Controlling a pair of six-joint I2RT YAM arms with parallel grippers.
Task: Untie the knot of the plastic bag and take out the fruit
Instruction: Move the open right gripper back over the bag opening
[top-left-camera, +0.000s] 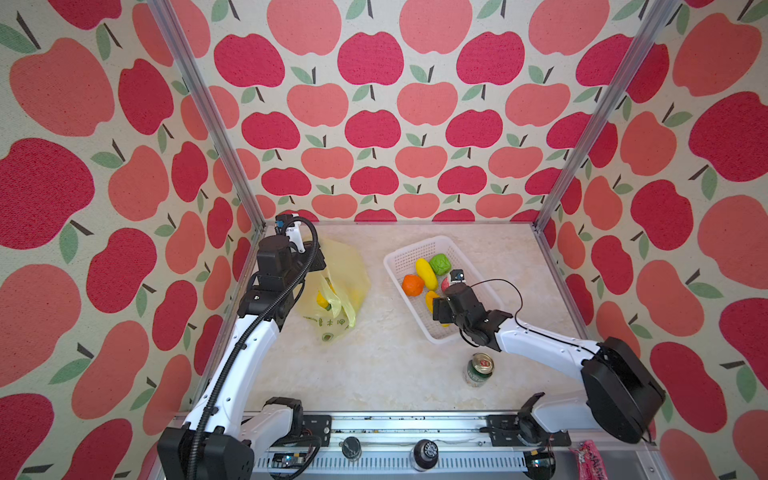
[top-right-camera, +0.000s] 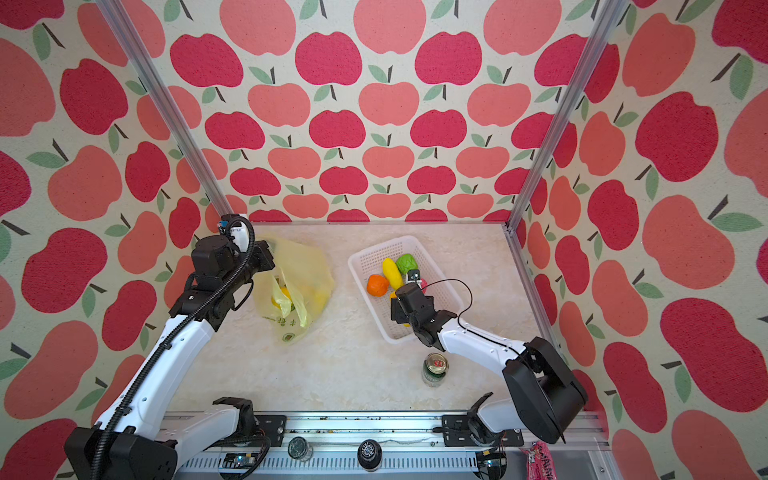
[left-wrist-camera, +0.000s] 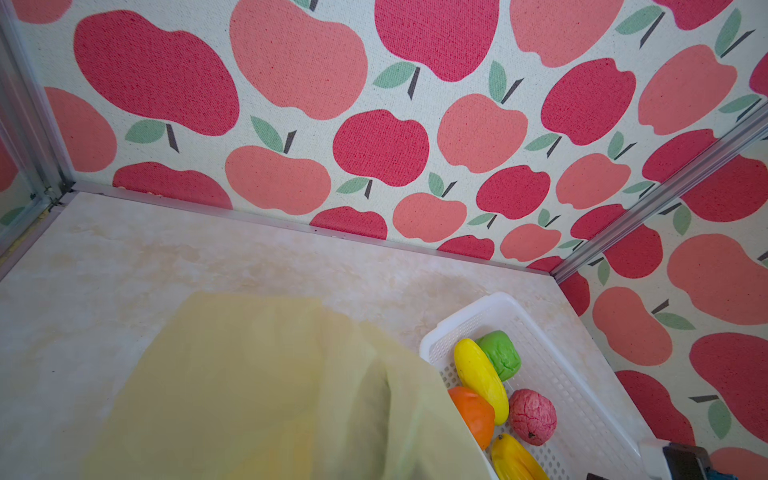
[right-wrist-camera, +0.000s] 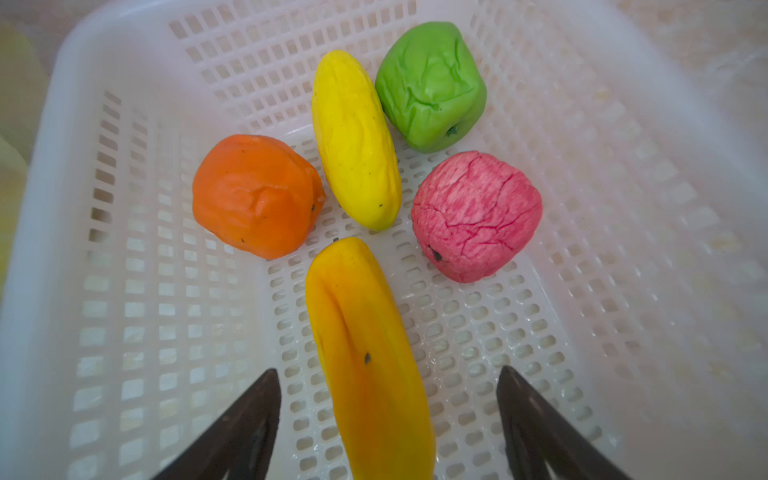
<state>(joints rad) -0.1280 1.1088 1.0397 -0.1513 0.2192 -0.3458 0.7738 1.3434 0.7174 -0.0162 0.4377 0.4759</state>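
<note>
Your left gripper (top-left-camera: 318, 262) is clamped on the thin translucent yellow plastic bag (top-left-camera: 353, 278), lying left on the table (top-left-camera: 374, 374) — slippery film, so pinch bunched folds. Right gripper (right-wrist-camera: 386, 370) hangs open over 5 squishy-looking toy fruits (right-wrist-camera: 355, 141) in the white mesh basket (right-wrist-camera: 124, 291).

Smooth white perforated plastic basket (right-wrist-camera: 124, 249), thin translucent yellow plastic bag (top-left-camera: 353, 274), matt wrinkled toy fruits (right-wrist-camera: 257, 195), shiny green metal can (top-left-camera: 478, 370), glossy marble-look tabletop (top-left-camera: 395, 365), coarse woven apple-print cloth walls (top-left-camera: 374, 124).
</note>
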